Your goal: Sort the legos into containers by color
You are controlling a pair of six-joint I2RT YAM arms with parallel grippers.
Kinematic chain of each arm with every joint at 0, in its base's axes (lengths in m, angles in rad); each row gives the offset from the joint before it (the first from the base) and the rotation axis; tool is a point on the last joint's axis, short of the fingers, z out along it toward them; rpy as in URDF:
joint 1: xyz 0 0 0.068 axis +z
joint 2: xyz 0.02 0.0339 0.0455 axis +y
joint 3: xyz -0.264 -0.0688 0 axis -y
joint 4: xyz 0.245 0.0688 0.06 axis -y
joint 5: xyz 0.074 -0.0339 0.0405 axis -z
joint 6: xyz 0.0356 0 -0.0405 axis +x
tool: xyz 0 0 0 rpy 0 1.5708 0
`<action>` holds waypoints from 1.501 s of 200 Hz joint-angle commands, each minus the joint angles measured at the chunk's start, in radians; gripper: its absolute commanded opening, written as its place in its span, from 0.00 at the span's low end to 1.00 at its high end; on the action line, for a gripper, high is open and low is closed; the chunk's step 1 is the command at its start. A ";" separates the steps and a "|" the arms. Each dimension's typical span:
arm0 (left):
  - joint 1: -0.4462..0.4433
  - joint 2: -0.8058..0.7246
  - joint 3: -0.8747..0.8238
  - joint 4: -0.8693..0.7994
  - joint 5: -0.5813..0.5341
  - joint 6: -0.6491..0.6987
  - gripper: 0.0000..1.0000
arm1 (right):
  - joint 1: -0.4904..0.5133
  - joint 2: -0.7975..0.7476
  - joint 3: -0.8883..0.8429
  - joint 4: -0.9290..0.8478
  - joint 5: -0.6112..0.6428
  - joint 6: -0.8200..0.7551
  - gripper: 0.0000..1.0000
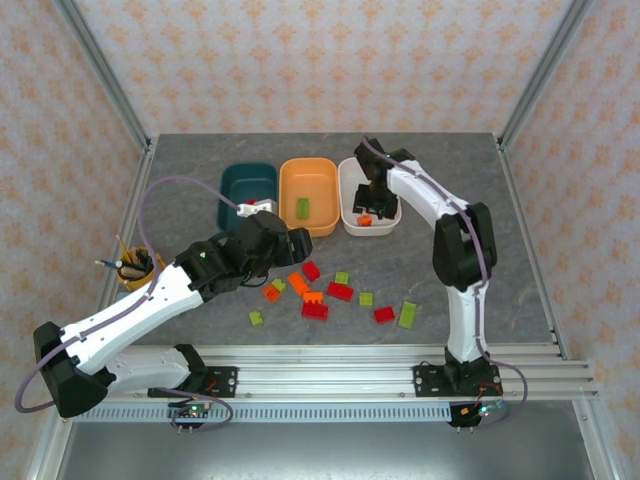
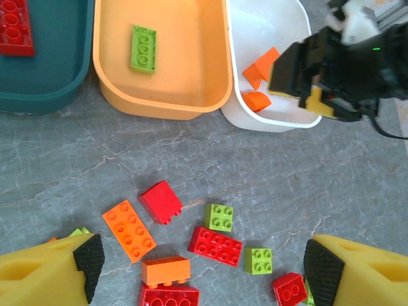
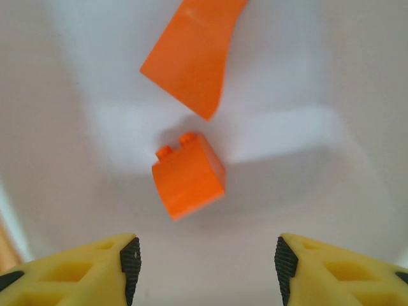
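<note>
Three tubs stand in a row at the back: teal [image 1: 240, 180], orange [image 1: 312, 175] and white [image 1: 348, 200]. My right gripper [image 3: 205, 268] hangs open inside the white tub [image 3: 319, 191], just above a small orange brick [image 3: 188, 175], with a second orange brick [image 3: 191, 54] beyond. My left gripper [image 2: 201, 268] is open and empty above the loose pile: an orange 2x4 brick [image 2: 129, 230], a red brick [image 2: 161, 201], a red 2x4 [image 2: 215, 246], and two lime squares [image 2: 218, 217] [image 2: 258, 261]. A green brick [image 2: 144, 48] lies in the orange tub, a red one [image 2: 14, 29] in the teal tub.
A yellow-orange pen cup [image 1: 135, 268] stands at the left table edge beside my left arm. More bricks lie scattered toward the front right, such as a red one [image 1: 384, 314] and a green one [image 1: 409, 315]. The metal rail [image 1: 330, 372] runs along the near edge.
</note>
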State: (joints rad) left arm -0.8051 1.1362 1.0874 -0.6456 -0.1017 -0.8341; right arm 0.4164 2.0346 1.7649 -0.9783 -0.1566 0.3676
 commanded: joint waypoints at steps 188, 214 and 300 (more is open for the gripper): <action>-0.075 0.143 -0.137 0.144 0.344 0.078 0.84 | 0.002 -0.731 -1.108 0.193 -0.141 0.347 0.69; -0.081 0.142 -0.138 0.148 0.337 0.072 0.84 | 0.003 -0.699 -1.110 0.208 -0.143 0.338 0.59; -0.086 0.139 -0.143 0.164 0.315 0.053 0.84 | 0.003 -0.673 -1.118 0.238 -0.114 0.351 0.38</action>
State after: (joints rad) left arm -0.8825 1.2774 0.9543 -0.5034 0.2459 -0.7643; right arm 0.4160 1.3624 0.6590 -0.7589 -0.3046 0.7074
